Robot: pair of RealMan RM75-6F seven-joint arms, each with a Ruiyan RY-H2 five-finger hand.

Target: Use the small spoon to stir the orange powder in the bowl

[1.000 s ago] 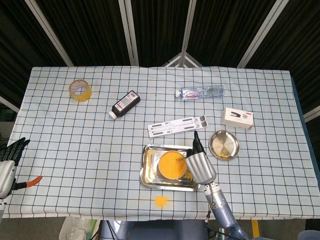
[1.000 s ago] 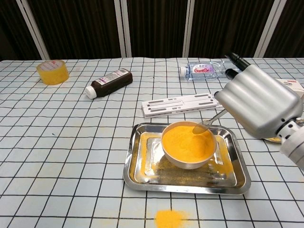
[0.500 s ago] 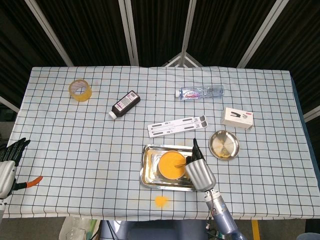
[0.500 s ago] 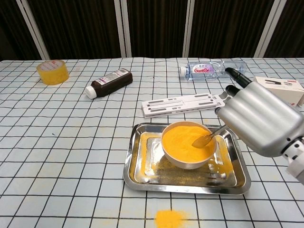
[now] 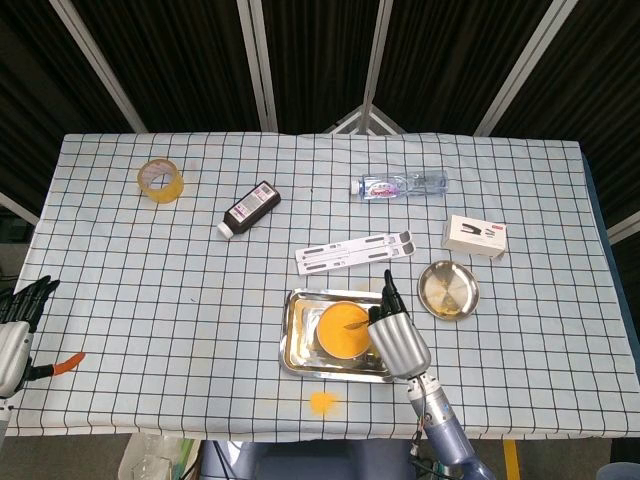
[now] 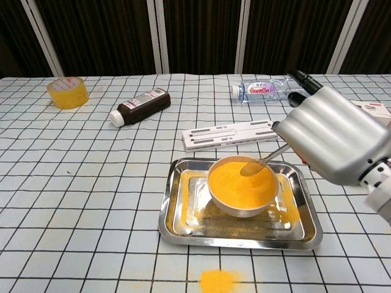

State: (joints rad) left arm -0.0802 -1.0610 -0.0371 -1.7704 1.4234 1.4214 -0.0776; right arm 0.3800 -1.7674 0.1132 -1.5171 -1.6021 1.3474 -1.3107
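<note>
- The right hand [image 6: 333, 137] gripped the spoon [image 6: 259, 163] by its handle, tip dipped in the bowl [image 6: 242, 186] for stirring.
- The left hand [image 5: 20, 320] (idle at the table's edge) was open.

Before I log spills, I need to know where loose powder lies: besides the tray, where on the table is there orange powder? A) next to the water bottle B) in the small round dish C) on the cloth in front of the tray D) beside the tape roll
C: a patch of orange powder lies on the cloth just in front of the tray, near the table's front edge.
</note>
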